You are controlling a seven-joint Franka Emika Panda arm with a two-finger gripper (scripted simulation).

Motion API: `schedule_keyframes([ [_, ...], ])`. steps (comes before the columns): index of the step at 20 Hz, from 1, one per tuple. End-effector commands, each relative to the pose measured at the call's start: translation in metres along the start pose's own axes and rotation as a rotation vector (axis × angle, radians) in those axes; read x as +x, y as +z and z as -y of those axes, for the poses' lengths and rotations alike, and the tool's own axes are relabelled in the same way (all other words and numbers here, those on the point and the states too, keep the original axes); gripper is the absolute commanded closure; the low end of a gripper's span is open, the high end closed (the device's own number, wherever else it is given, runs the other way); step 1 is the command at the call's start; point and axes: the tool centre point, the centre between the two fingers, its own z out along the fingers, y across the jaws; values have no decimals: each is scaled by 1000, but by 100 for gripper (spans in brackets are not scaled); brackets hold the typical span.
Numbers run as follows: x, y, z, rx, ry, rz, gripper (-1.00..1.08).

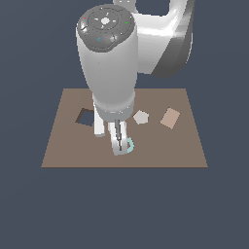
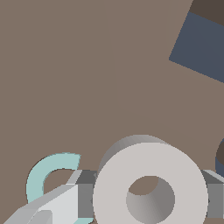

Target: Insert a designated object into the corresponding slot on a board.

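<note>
The light grey-white ring point(image 2: 148, 162) fills the near part of the wrist view, with my gripper point(image 2: 151, 202) shut on it, one grey finger point(image 2: 85, 199) on each side. Through its centre hole the brown board point(image 2: 87, 78) shows. A dark curved sliver of the slot point(image 2: 221, 153) peeks in at the frame edge, a short way from the ring. In the exterior view my gripper point(image 1: 119, 145) stands over the board's point(image 1: 63, 146) front middle, and the arm hides the ring and the slot. I cannot tell if the ring touches the board.
A teal G point(image 2: 43, 179) point(image 1: 130, 145) lies right beside the gripper. On the board also lie a whitish pentagon point(image 1: 141, 116) and a tan square piece point(image 1: 170, 117). A dark square hole point(image 1: 86, 116) point(image 2: 201, 43) opens towards the exterior view's left.
</note>
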Motion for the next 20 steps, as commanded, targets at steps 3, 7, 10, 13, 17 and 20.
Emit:
schedule_keyframes([
  [3, 10, -1, -30, 1, 201, 0, 108],
  [7, 12, -2, -51, 0, 338, 0, 108],
  [10, 12, -3, -64, 0, 419, 0, 108],
  [13, 11, -3, -74, 0, 482, 0, 108],
  [17, 10, -3, -83, 0, 541, 0, 108],
  [20, 9, -3, -86, 0, 567, 0, 108],
])
